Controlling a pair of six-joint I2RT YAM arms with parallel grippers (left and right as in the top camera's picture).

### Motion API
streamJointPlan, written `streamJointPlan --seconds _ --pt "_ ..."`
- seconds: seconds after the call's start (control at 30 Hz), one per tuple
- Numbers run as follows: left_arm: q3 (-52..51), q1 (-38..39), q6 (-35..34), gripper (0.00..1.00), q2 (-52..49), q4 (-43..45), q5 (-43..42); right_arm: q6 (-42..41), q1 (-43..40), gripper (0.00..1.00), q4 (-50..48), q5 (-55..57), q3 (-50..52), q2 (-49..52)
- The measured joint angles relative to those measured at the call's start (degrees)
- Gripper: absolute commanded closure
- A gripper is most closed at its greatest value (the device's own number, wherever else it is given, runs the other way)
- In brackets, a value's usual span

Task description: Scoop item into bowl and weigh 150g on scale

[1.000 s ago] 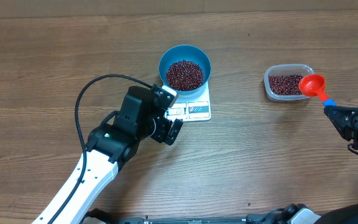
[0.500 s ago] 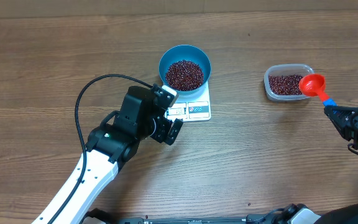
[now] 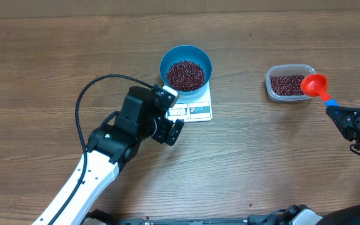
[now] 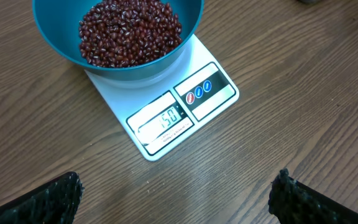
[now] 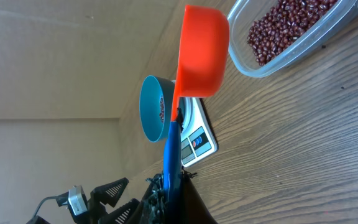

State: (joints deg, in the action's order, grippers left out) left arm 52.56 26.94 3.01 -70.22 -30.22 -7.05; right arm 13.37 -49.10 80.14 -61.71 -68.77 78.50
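Spanning the overhead view, the wood-grain table (image 3: 280,169) carries the white scale (image 3: 199,110), the blue bowl (image 3: 185,59) of beans (image 3: 185,75) standing on it, and a clear tub (image 3: 289,83) well apart. The left gripper (image 4: 176,205) gapes wide beside the scale; the right gripper (image 3: 337,115) clamps an orange scoop (image 3: 314,84). A tan wall (image 5: 55,56) stands behind.

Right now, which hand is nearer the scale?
Left. The left hand hangs open just beside the scale, at its display edge; the right hand, shut on the red scoop, sits far off, beyond the clear tub.
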Motion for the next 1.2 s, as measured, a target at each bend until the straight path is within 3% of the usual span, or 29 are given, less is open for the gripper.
streamJointPlan --seconds 1.2 --pt "0.0 0.0 0.0 0.01 0.0 0.0 0.02 -1.11 0.0 0.96 0.37 0.0 0.0 0.0"
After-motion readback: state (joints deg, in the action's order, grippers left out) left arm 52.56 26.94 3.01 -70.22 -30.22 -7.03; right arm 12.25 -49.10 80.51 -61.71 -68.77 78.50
